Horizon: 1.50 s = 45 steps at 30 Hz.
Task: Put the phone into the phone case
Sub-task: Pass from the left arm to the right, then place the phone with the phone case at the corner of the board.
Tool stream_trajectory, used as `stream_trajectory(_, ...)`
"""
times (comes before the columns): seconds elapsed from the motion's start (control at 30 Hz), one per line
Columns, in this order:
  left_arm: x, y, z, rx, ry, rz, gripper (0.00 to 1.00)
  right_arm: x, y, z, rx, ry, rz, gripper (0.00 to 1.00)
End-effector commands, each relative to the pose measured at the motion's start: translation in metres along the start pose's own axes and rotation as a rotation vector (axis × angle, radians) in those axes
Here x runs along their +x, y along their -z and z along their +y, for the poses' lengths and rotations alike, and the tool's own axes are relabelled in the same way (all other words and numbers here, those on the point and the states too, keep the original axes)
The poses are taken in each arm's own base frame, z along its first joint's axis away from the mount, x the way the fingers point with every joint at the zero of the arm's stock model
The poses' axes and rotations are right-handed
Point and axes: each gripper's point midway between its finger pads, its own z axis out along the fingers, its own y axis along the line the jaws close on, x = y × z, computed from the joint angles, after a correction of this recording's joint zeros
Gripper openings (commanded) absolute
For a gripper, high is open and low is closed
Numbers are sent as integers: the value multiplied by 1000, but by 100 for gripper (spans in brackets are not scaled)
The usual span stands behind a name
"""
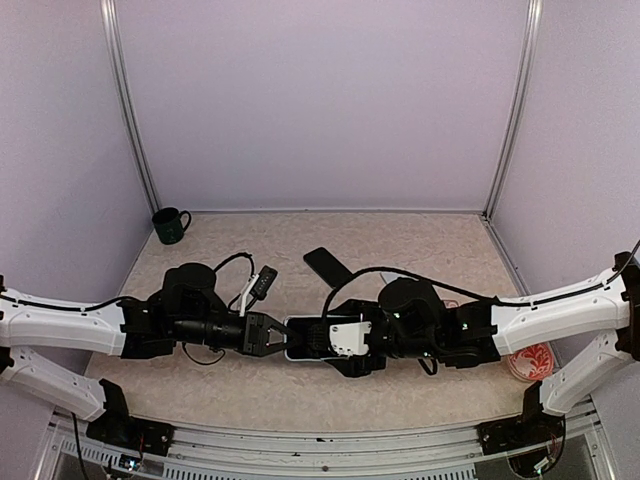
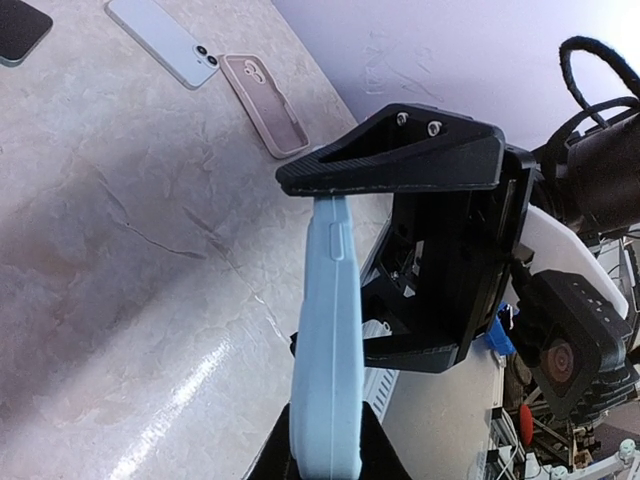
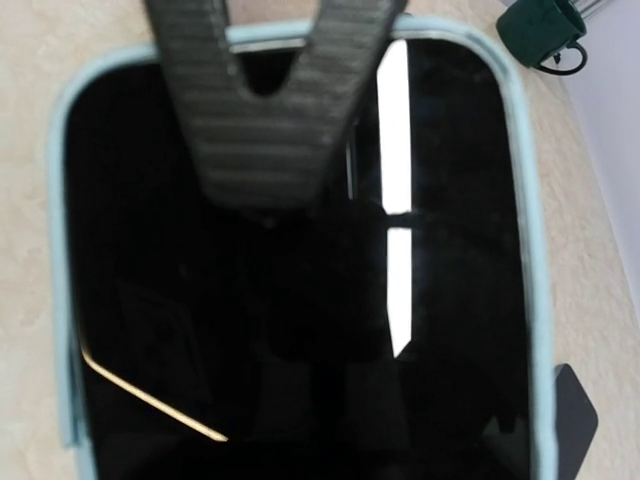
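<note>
A light blue phone case (image 1: 298,352) with a black-screened phone (image 3: 300,300) seated in it is held between both arms at the table's near middle. My left gripper (image 1: 275,335) is shut on one short end. In the left wrist view the case (image 2: 330,330) runs edge-on between its fingers (image 2: 328,440). In the right wrist view one left finger (image 3: 260,110) lies on the screen, and the blue rim (image 3: 528,200) frames the phone. My right gripper (image 1: 312,338) grips the other end, with a finger on each side of the case (image 2: 320,262). Its own fingers are lost in the dark.
A green mug (image 1: 171,225) stands at the back left corner. A black phone (image 1: 327,266) lies behind the grippers. A pale phone, back up (image 2: 160,42), and a pink case (image 2: 265,105) lie on the table. A red-patterned dish (image 1: 530,362) sits at the right.
</note>
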Motion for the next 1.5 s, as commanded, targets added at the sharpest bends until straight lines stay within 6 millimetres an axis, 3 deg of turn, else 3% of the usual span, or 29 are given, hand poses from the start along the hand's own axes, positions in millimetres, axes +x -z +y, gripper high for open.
stream_trajectory(0.0,-27,9,-21,79,-35,-108,31,-6,5,0,17,-14,-24,74)
stream_trajectory(0.13,-29,12,-25,89,-38,-117,56,-8,8,-4,32,-28,-28,74)
stream_trajectory(0.27,-33,18,-24,74,-46,-135,73,-6,9,-12,58,-40,-14,74)
stream_trajectory(0.37,-42,29,-17,29,-49,-178,79,4,8,-27,89,-97,20,74)
stream_trajectory(0.53,-51,55,-1,-38,-36,-258,81,34,12,-84,169,-280,53,73)
stream_trajectory(0.73,-37,66,15,-63,-12,-261,81,94,24,-173,347,-469,137,74)
stream_trajectory(0.83,-32,71,18,-67,-12,-265,81,133,30,-212,425,-545,197,74)
stream_trajectory(0.9,-29,73,20,-69,-10,-269,81,154,33,-234,463,-590,198,74)
stream_trajectory(1.0,-23,75,22,-63,0,-268,81,200,33,-260,504,-690,232,73)
stream_trajectory(1.23,-13,86,26,-64,11,-286,83,289,19,-289,510,-786,314,74)
stream_trajectory(1.47,-9,92,28,-65,22,-298,85,347,18,-314,523,-881,342,73)
